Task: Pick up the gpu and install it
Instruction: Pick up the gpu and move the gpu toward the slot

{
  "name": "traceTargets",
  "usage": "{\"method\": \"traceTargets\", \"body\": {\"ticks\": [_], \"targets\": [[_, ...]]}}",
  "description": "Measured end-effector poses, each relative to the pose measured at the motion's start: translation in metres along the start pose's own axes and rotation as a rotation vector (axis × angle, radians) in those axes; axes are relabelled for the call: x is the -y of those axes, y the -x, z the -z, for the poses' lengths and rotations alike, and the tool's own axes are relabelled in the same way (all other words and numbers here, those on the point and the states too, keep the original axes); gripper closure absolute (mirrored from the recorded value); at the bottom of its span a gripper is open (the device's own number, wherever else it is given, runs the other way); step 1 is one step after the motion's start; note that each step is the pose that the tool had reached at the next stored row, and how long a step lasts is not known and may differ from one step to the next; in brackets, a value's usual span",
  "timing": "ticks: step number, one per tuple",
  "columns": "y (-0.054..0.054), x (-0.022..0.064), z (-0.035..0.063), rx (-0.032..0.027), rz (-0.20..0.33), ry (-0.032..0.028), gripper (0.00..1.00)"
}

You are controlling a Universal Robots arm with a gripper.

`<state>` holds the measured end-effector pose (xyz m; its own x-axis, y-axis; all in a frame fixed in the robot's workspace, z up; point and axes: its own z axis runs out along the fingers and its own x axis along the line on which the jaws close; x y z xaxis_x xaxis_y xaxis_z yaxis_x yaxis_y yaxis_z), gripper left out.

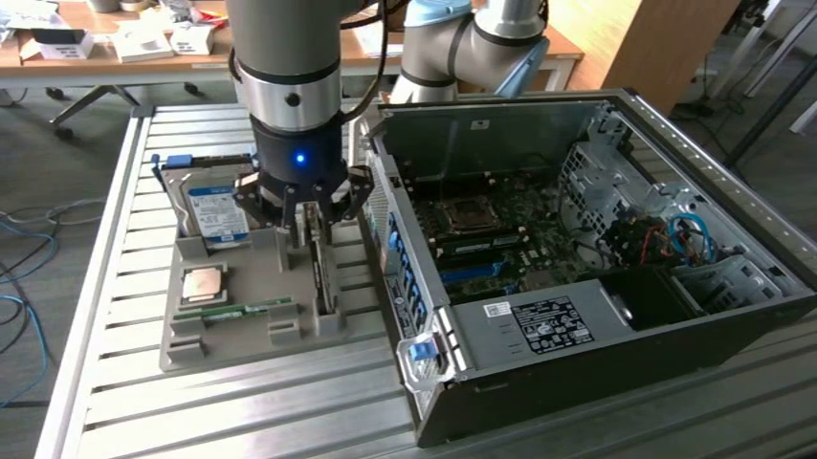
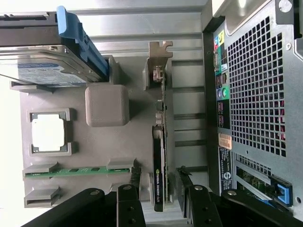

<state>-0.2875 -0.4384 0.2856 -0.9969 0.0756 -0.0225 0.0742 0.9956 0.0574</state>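
The gpu [image 1: 323,275] [image 2: 159,146] is a thin dark card standing on its edge in a slot of the grey holder tray [image 1: 283,337] [image 2: 118,146]. Its silver bracket [image 2: 157,66] is at one end. My gripper [image 1: 314,212] [image 2: 158,185] hangs directly over the card and is open. One finger [image 2: 134,182] stands on each side of the card's end, and a gap shows on both sides. Nothing is held.
In the same tray are a hard drive [image 1: 214,203] [image 2: 47,71] with a blue-white label, a square processor [image 1: 205,284] [image 2: 47,132] and a green memory stick [image 1: 237,310] [image 2: 75,170]. The open computer case [image 1: 575,268] [image 2: 255,94] stands close beside the tray on the slatted metal table [image 1: 141,411].
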Motion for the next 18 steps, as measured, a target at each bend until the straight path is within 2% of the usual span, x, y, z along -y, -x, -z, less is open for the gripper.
{"method": "traceTargets", "body": {"ticks": [5,18], "targets": [[-0.0001,0.0004,-0.0060,0.0000,0.000,0.0000,0.57],[0.0026,0.0002,-0.0079,0.0001,0.000,0.0001,0.57]]}}
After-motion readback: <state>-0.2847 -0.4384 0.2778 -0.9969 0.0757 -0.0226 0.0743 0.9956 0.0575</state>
